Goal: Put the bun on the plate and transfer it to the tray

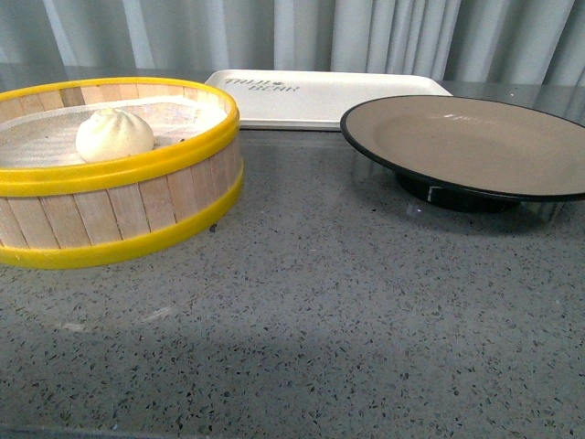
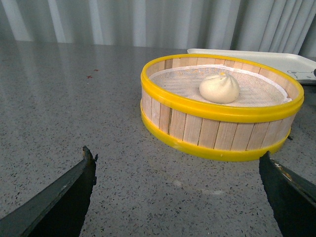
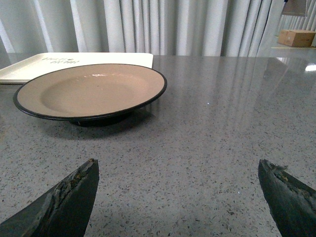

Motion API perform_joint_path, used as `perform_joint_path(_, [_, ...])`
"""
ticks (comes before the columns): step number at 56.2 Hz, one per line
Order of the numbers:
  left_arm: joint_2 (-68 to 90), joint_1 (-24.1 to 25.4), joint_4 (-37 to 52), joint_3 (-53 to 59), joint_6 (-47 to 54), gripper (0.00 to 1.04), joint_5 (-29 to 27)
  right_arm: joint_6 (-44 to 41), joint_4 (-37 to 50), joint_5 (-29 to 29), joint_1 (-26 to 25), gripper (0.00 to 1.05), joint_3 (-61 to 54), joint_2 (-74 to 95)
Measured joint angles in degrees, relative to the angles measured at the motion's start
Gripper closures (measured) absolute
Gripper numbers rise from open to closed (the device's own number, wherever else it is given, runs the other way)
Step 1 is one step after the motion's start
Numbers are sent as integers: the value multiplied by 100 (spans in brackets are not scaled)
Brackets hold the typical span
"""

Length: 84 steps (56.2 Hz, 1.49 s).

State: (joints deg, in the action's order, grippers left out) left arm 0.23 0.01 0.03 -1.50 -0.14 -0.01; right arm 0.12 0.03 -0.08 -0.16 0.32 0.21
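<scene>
Left pincer (image 2: 177,152): your left wrist camera shows its two dark fingers (image 2: 64,197) spread wide with nothing between them. It hangs low over the table (image 1: 320,320), facing the basket (image 1: 119,210) and apart from it.
Right pincer (image 3: 177,161): this one gapes too, its fingers far apart and holding nothing. It points toward the plate (image 1: 457,137), which stands ahead of it.
Bun (image 1: 114,134): you find it inside the basket, resting on the white cloth liner (image 2: 173,81) with its pleated top up. Neither pincer touches it.
Basket: round, with wooden slats between yellow bands. It stands on the table at the left of your front view, and the frame cuts off its left edge.
Plate: it sits upright on its black foot at the right of your front view, with a gap of table between it and the basket.
Tray (image 1: 329,101): it lies flat behind the basket and the plate, dark lettering toward its left end. The plate's rim overlaps it in the front view, and you cannot tell whether they touch.
Table: grey speckled stone, glossy toward the back.
Curtain (image 1: 320,37): pale and pleated, hanging behind the table.
</scene>
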Motion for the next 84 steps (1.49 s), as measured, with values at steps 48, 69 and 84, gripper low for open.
perform_joint_path(48, [0,0,0,0,0,7,0,0,0,2,0,8,0,0])
perform_joint_path(69, [1113,114,-1615,-697,-302,7,389,0,0,0,0,8,0,0])
perform_joint_path(84, [2647,382,-1056,-1582,-455,7,533,0,0,0,0,8,0,0])
